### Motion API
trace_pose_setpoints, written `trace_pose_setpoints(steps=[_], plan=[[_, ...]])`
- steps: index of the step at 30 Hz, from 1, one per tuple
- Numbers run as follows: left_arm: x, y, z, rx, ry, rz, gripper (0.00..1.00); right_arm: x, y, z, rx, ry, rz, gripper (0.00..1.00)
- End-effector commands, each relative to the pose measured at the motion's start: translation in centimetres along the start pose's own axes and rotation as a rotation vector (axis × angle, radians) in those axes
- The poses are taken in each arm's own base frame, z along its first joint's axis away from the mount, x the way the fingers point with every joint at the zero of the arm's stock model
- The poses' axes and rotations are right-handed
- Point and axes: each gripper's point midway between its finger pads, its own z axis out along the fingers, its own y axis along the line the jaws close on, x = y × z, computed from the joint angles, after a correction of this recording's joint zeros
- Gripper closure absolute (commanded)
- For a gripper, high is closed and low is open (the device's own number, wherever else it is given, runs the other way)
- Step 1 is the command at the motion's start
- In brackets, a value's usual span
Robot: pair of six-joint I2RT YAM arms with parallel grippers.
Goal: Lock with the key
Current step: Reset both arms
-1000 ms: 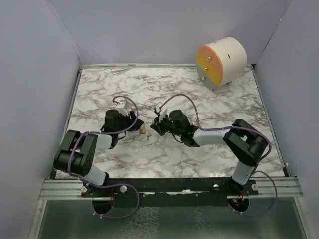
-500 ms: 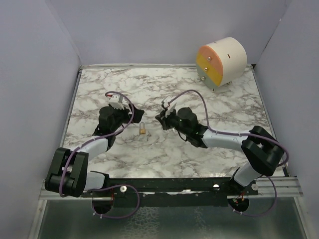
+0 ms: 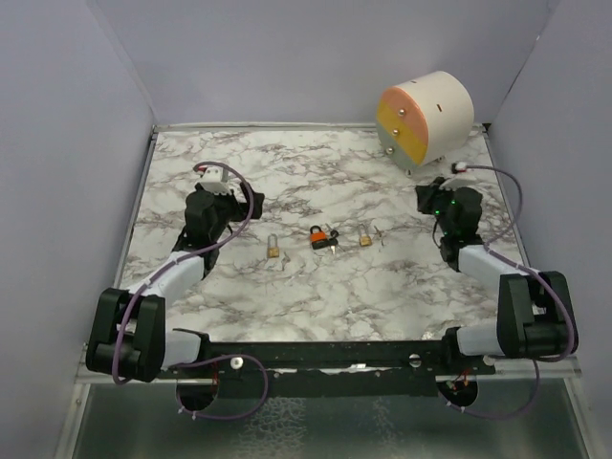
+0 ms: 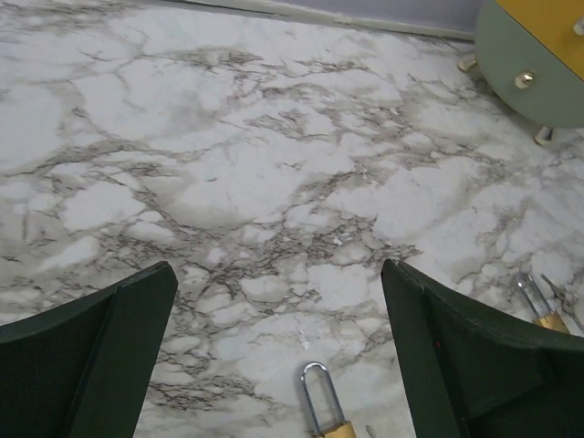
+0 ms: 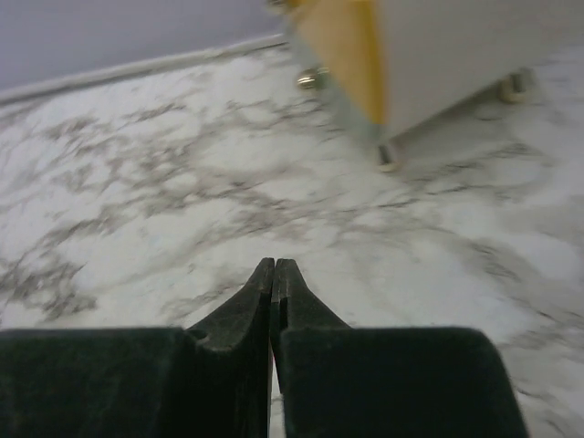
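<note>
A brass padlock [image 3: 273, 250] with a long shackle lies on the marble table, and its shackle shows at the bottom of the left wrist view [image 4: 320, 402]. An orange and black padlock [image 3: 318, 236] lies at mid-table with a small dark key-like piece touching its right side. A small brass padlock [image 3: 366, 239] lies right of it with a thin key [image 3: 381, 234] beside it; this padlock also shows in the left wrist view [image 4: 540, 307]. My left gripper [image 3: 232, 211] is open and empty [image 4: 278, 269], left of the long-shackle padlock. My right gripper [image 3: 426, 200] is shut and empty [image 5: 274, 265], far right of the locks.
A round drum-shaped cabinet [image 3: 426, 120] [image 5: 438, 55] with orange and yellow drawer fronts stands at the back right, close beyond my right gripper. It also shows in the left wrist view [image 4: 538, 46]. Grey walls enclose the table on three sides.
My right arm has swung far to the right, away from mid-table, uncovering the orange padlock, small brass padlock and key. My left arm has drawn back to the left and further from the long-shackle padlock.
</note>
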Motion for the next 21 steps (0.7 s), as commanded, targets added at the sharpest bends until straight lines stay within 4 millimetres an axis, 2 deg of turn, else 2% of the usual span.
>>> trace_pose_setpoints(steps=[1,5,8,10,13,17,21], plan=[[-1.0,4.4,0.4,-0.159,-0.009,0.005,0.01,-2.6,-6.4,-2.2,0.096,-0.113,0.157,0.99],[-0.7,9.1,-0.1,-0.284,0.002,-0.017,0.01,-3.4,-9.9,-3.2,0.272,-0.151,0.106,0.99],[-0.9,12.4,-0.9,-0.389,-0.008,-0.019,0.01,-4.6,-13.1,-4.8,0.362,-0.2,0.152,0.99],[-1.0,13.8,-1.3,-0.445,-0.007,0.007,0.01,-5.0,-15.5,-6.1,0.4,-0.233,0.214,0.99],[-1.4,14.8,-1.8,-0.504,-0.017,0.034,0.01,-4.9,-18.5,-7.4,0.453,-0.252,0.278,0.99],[-1.9,16.0,-2.7,-0.59,-0.047,0.023,0.01,-4.4,-18.8,-7.5,0.445,-0.248,0.296,0.99],[-1.6,16.1,-2.7,-0.592,-0.044,0.015,0.01,-4.2,-18.6,-7.3,0.431,-0.241,0.302,0.99]])
